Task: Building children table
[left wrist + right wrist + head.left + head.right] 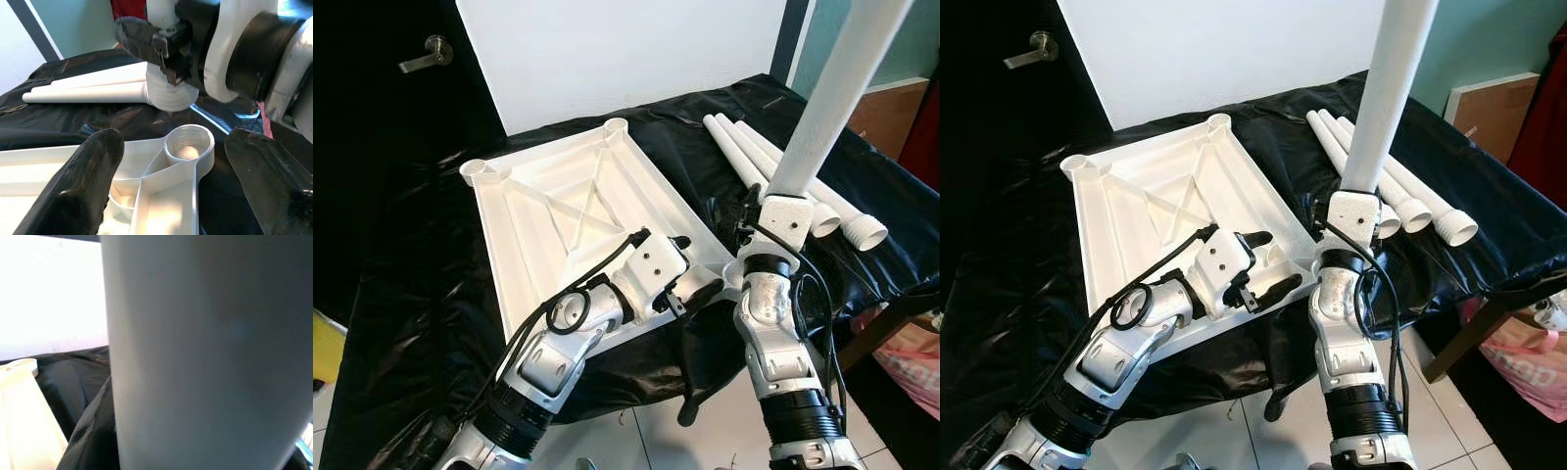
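Two silver jointed arms with ribbed black cuffs, looping black cables, white wrist housings and black fingers (pixel 83 191).

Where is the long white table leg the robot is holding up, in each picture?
Left eye view: leg rises at upper right from the right gripper.
Right eye view: leg stands top centre.
Left wrist view: its threaded end hangs above the corner socket.
Right wrist view: big grey shaft.
Shared landmark: white tabletop.

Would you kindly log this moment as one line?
right gripper: holds leg upright above corner socket | left gripper: open at tabletop | spare legs: on cloth
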`<state>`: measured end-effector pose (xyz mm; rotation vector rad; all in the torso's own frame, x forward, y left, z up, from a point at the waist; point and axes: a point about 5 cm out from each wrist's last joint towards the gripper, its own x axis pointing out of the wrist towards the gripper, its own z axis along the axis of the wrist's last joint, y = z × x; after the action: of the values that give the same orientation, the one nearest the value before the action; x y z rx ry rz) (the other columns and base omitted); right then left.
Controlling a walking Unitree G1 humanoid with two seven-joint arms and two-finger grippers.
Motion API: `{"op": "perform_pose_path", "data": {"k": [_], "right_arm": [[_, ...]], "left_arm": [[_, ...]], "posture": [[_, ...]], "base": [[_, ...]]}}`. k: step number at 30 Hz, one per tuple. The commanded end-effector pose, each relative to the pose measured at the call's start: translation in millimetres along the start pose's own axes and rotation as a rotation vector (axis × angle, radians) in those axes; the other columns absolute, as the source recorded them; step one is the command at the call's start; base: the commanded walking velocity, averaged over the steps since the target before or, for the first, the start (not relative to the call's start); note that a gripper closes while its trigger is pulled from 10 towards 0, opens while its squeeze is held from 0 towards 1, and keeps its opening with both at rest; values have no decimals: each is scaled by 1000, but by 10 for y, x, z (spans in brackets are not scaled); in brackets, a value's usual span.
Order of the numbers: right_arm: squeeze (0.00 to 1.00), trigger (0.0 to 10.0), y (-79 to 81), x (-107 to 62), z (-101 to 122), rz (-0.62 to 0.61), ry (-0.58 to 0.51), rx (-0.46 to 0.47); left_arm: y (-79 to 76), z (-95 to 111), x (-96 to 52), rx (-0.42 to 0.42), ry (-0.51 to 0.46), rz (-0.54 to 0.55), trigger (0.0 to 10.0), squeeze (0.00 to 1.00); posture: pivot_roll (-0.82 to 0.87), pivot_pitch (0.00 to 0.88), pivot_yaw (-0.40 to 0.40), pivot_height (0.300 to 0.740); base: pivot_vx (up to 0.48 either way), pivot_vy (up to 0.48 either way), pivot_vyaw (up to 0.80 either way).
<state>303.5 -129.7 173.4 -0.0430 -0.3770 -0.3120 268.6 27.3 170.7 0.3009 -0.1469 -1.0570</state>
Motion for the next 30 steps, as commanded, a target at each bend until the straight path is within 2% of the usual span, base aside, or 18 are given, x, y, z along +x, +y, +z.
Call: {"op": "perform_pose_path", "data": {"k": [1, 10, 14, 20, 29, 30], "right_arm": [[0, 10000, 19, -3, -2, 12, 2, 8], [0, 10000, -19, -38, -143, 25, 72, -15], [0, 10000, -45, -73, -372, 37, 204, -7], [0, 10000, -30, -106, -504, 44, 281, 7], [0, 10000, 40, -95, -558, 76, 309, 19], [0, 10000, 108, -77, -550, 110, 309, 27]], "left_arm": [[-17, -45, -10, 14, 25, -37, 10000, 0], [-25, -50, -17, 13, 28, -35, 10000, 0], [-21, -51, -23, 12, 29, -31, 10000, 0], [-18, -47, -19, 10, 28, -28, 10000, 0], [-16, -46, -21, 11, 28, -27, 10000, 0], [-19, -44, -19, 11, 27, -28, 10000, 0]], "posture": [[-132, 3, 57, 740], [-128, 9, 56, 740], [-128, 17, 57, 740], [-128, 18, 56, 740], [-128, 19, 58, 740], [-126, 20, 57, 740]], "base": [[0, 0, 0], [0, 0, 0], [0, 0, 0], [0, 0, 0], [0, 0, 0], [0, 0, 0]]}}
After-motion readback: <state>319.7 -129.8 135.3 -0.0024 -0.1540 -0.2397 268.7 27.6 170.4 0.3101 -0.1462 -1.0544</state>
